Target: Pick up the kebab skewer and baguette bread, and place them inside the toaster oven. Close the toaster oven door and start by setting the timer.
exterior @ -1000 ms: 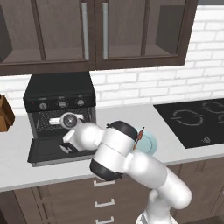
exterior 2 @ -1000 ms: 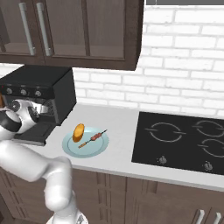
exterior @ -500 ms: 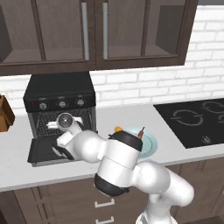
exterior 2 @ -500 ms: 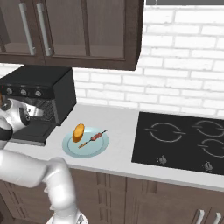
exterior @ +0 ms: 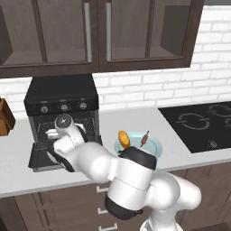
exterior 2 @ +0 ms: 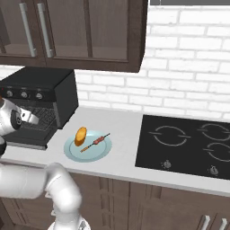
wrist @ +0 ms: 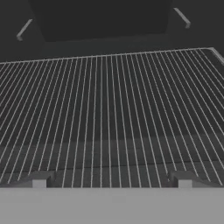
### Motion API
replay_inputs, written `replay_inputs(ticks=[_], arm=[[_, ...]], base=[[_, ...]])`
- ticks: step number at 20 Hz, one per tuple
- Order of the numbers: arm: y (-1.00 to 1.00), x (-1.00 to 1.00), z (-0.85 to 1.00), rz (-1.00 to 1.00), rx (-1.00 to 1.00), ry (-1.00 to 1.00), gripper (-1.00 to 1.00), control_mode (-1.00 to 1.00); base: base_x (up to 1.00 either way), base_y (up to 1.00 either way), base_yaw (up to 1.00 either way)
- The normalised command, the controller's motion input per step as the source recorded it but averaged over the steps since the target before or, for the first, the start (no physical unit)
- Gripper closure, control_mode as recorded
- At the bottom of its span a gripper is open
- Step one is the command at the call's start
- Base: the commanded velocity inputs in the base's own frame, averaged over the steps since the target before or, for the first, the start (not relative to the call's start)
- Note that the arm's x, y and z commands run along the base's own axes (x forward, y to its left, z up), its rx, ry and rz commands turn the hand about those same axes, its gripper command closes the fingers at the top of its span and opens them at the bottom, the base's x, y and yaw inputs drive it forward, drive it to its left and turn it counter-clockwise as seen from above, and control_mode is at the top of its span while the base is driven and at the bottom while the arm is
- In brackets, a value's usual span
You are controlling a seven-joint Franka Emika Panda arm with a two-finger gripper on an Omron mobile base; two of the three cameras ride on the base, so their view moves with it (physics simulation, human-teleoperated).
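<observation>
The toaster oven (exterior: 63, 97) stands open on the tabletop (exterior: 180, 155), its door (exterior: 38, 160) folded down and its wire rack (wrist: 109, 109) bare. The baguette (exterior 2: 81, 135) and skewer (exterior 2: 97, 142) lie on the blue plate (exterior 2: 96, 153), well apart from the fingers (wrist: 39, 180), which are spread wide and hold nothing over the rack.

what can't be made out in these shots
- Toaster oven door: in the left base view the arm covers most of it; in the right base view the left edge cuts it off.
- Knob markings on the toaster oven: too small to read in both base views.
- Kebab skewer: its chunks are too small to identify.
- Fingers: in the hand view only the tips show, spread wide over the wire rack.
</observation>
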Motion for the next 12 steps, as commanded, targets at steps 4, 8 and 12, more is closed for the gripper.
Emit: replay_inputs(ticks=[4,8,12], arm=[[0.01,-0.58,-0.33,-0.05,0.0,0.13,-1.0,-1.0],[0.0,-0.6,-0.33,-0.05,0.0,0.1,-1.0,-1.0],[0.0,-0.56,-0.19,-0.02,0.0,0.03,-1.0,-1.0]], base=[[0.0,0.0,0.0],[0.0,0.0,0.0],[0.0,0.0,0.0]])
